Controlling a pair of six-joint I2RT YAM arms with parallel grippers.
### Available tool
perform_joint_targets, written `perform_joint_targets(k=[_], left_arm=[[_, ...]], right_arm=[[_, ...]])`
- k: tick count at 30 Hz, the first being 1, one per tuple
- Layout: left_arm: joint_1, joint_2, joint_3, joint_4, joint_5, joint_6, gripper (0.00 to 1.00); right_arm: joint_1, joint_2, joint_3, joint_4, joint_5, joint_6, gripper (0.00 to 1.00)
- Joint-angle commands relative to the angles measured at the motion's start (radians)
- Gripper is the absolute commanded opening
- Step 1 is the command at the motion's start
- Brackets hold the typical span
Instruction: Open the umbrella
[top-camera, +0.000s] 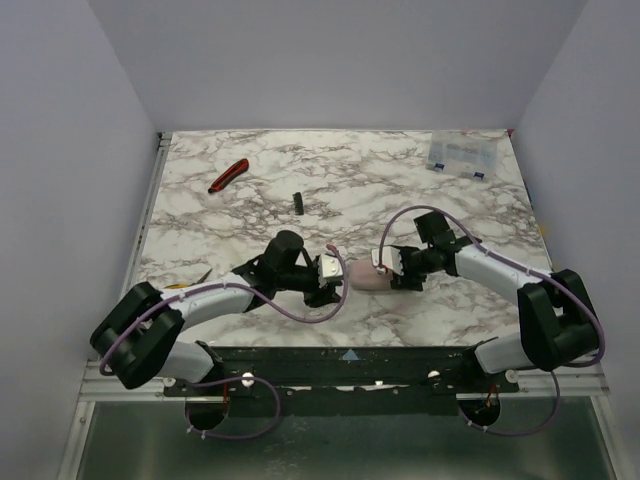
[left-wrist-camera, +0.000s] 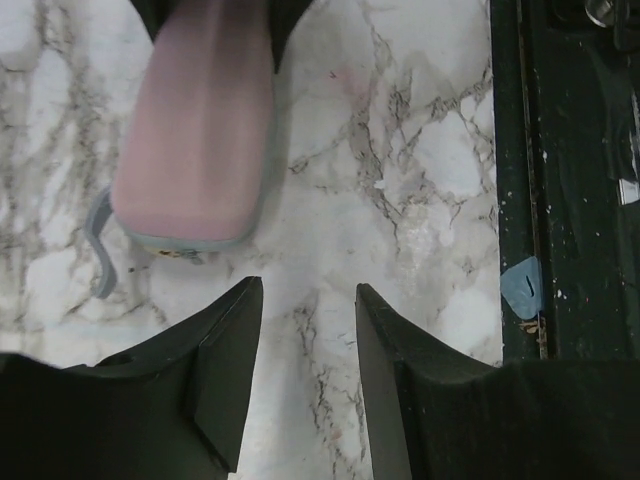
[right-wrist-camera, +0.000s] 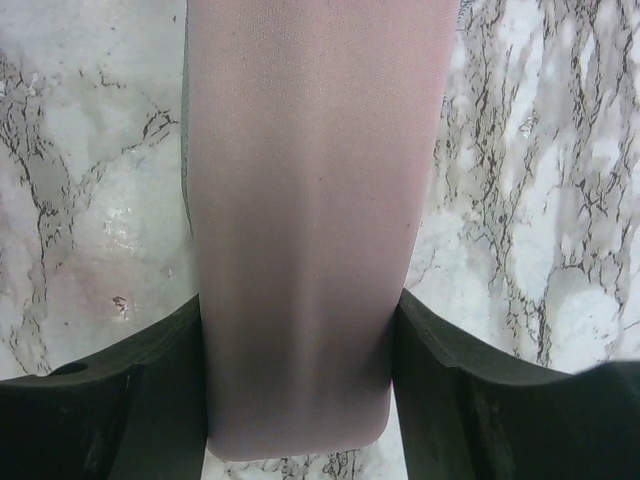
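The folded umbrella (top-camera: 362, 276), a peach-pink bundle, lies on the marble table (top-camera: 400, 190) near the front edge, between my two grippers. My right gripper (top-camera: 388, 266) is shut on it; in the right wrist view both fingers press the sides of the umbrella (right-wrist-camera: 310, 220) at the gripper (right-wrist-camera: 300, 298). My left gripper (top-camera: 334, 276) sits just off the umbrella's other end. In the left wrist view this gripper (left-wrist-camera: 308, 292) is open over bare marble, with the umbrella (left-wrist-camera: 195, 130) ahead and to the left, a grey strap (left-wrist-camera: 100, 250) hanging from its end. Shaft and handle are hidden.
A red-and-black hand tool (top-camera: 228, 175) lies at the back left. A small black piece (top-camera: 297, 202) lies mid-table and a clear plastic box (top-camera: 460, 155) at the back right. The black front rail (left-wrist-camera: 560, 200) with a blue tape scrap (left-wrist-camera: 522, 288) runs close to the left gripper.
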Motion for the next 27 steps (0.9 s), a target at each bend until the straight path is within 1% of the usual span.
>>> perform_joint_targets(k=[1, 3, 5, 9, 15, 18, 24, 27], left_arm=[[-0.068, 0.13, -0.11, 0.311, -0.043, -0.02, 0.43], [-0.077, 0.166, -0.147, 0.41, -0.067, -0.041, 0.43], [-0.083, 0.194, -0.162, 0.467, -0.098, -0.06, 0.42], [-0.084, 0.246, -0.125, 0.46, -0.192, -0.066, 0.4], [-0.101, 0.359, -0.064, 0.494, -0.246, -0.077, 0.38], [-0.11, 0.41, -0.046, 0.524, -0.245, -0.094, 0.37], [-0.12, 0.444, -0.028, 0.565, -0.268, -0.097, 0.35], [-0.121, 0.444, -0.033, 0.581, -0.268, -0.104, 0.31]], right_arm=[[-0.006, 0.003, -0.069, -0.1, 0.003, -0.104, 0.48], [-0.006, 0.0, -0.064, -0.105, 0.0, -0.112, 0.47], [-0.005, -0.003, -0.057, -0.117, -0.006, -0.122, 0.47], [-0.006, 0.003, -0.049, -0.128, -0.009, -0.131, 0.45], [-0.005, -0.003, -0.055, -0.126, 0.001, -0.13, 0.44], [-0.006, -0.004, -0.06, -0.123, 0.0, -0.127, 0.44], [-0.005, 0.004, -0.063, -0.122, -0.007, -0.133, 0.42], [-0.005, 0.008, -0.059, -0.122, -0.012, -0.134, 0.41]])
